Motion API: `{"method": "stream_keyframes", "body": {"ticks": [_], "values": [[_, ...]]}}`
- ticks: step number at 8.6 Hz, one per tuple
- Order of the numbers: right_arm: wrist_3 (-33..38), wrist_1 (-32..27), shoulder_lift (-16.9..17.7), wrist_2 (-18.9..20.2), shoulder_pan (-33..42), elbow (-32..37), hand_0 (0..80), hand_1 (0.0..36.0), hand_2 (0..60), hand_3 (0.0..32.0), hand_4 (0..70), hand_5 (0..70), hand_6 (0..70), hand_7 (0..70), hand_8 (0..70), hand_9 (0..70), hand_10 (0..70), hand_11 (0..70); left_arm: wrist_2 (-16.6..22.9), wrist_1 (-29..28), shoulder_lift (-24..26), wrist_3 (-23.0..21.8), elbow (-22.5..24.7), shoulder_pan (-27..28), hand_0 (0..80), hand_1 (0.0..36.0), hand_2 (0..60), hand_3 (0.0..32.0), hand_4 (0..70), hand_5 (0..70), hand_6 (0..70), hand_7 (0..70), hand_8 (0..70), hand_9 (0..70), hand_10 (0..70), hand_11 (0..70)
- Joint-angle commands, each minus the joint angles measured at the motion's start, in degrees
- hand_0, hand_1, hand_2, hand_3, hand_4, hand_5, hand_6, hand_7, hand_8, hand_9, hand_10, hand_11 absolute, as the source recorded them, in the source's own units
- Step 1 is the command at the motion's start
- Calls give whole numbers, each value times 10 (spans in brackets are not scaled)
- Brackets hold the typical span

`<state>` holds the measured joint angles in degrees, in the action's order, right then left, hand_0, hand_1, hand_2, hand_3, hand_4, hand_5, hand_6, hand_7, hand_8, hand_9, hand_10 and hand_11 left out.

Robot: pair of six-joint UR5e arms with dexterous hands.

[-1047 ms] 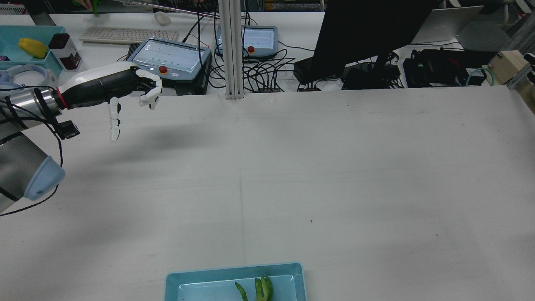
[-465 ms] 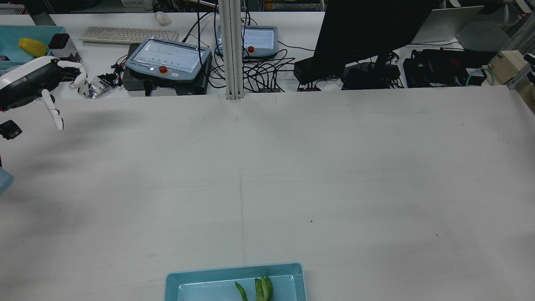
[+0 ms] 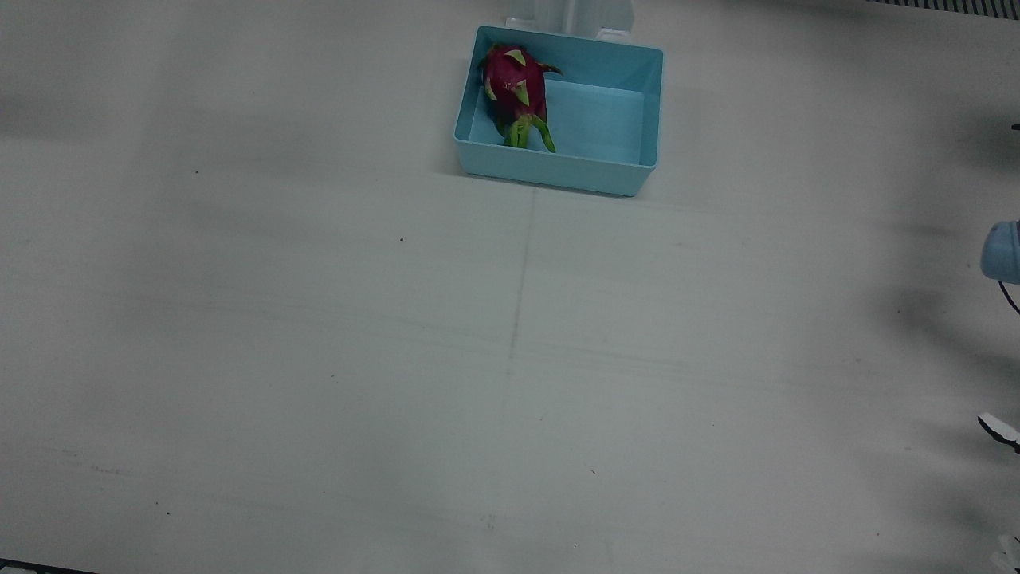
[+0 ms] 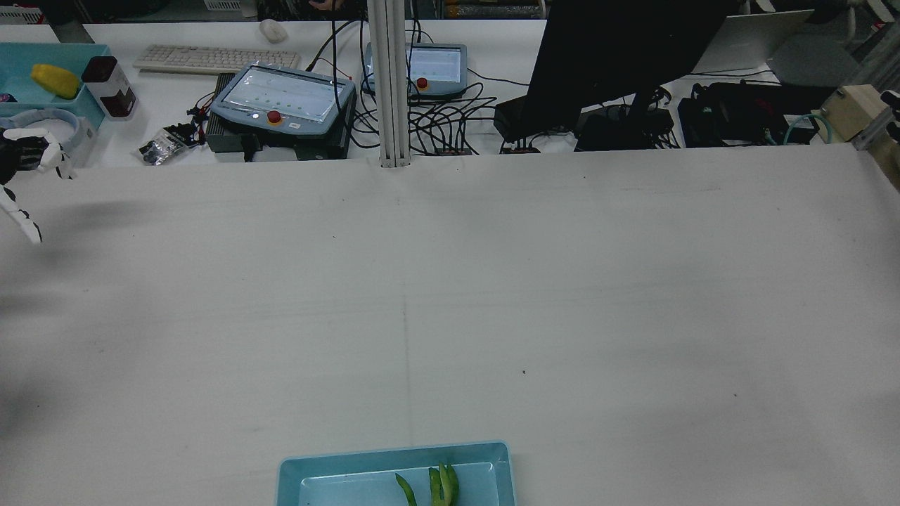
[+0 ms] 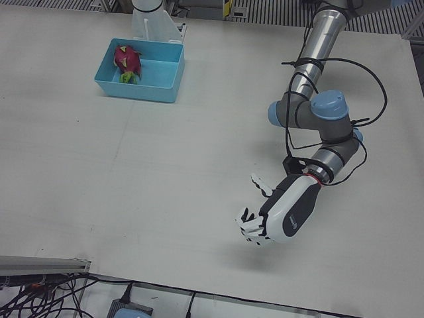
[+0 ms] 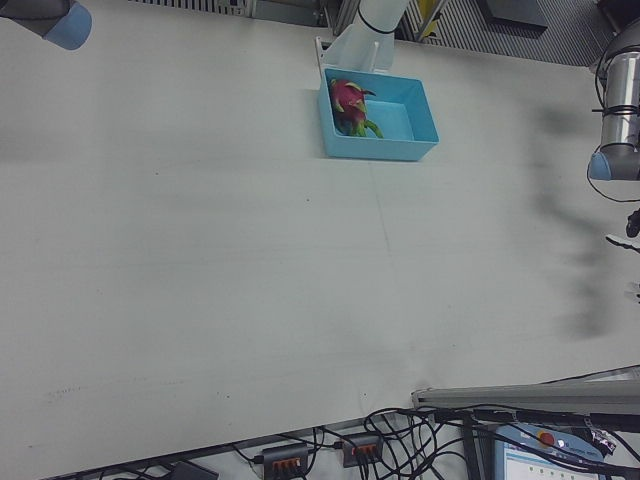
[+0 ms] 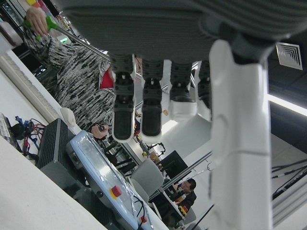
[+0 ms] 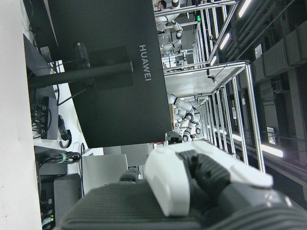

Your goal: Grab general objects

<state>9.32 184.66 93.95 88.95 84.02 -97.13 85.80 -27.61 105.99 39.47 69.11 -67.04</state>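
A pink dragon fruit [image 3: 516, 88] with green tips lies in the left part of a light-blue bin [image 3: 558, 171] at the robot's edge of the table. It also shows in the left-front view [image 5: 128, 59] and the right-front view [image 6: 347, 100]; the rear view shows only its green tips [image 4: 439, 485]. My left hand [image 5: 278, 212] hovers open and empty over the table's far left side, far from the bin [image 5: 142, 89]. It sits at the rear view's left edge [image 4: 21, 169]. My right hand [image 8: 206, 177] shows only in its own view, with its finger pose unclear.
Behind the table's far edge stand two teach pendants [image 4: 281, 98], a keyboard [image 4: 211, 57], a black monitor [image 4: 619, 56], cables and an aluminium post [image 4: 390, 84]. A teal tray [image 4: 77, 53] with a yellow item is at the back left. The right arm's elbow [image 6: 60, 20] is far off.
My left hand has swept left in the rear view, from near the teach pendant to the frame's left edge. It stayed open and empty. The bin and fruit have not moved.
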Motion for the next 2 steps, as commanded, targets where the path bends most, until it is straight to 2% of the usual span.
{"method": "stream_keyframes", "body": {"ticks": [1,2], "values": [[0,1,0,0,0,-1,0,0,0,0,0,0,0,0,0,0,0,0,-96,-45,-68,-31,4,2,587,292,600,0,271,700,534,700,457,499,248,380],[-1,2,0,0,1,-3,0,0,0,0,0,0,0,0,0,0,0,0,-95,-45,-69,-32,8,2,570,272,600,0,272,700,546,700,467,516,261,395]]}}
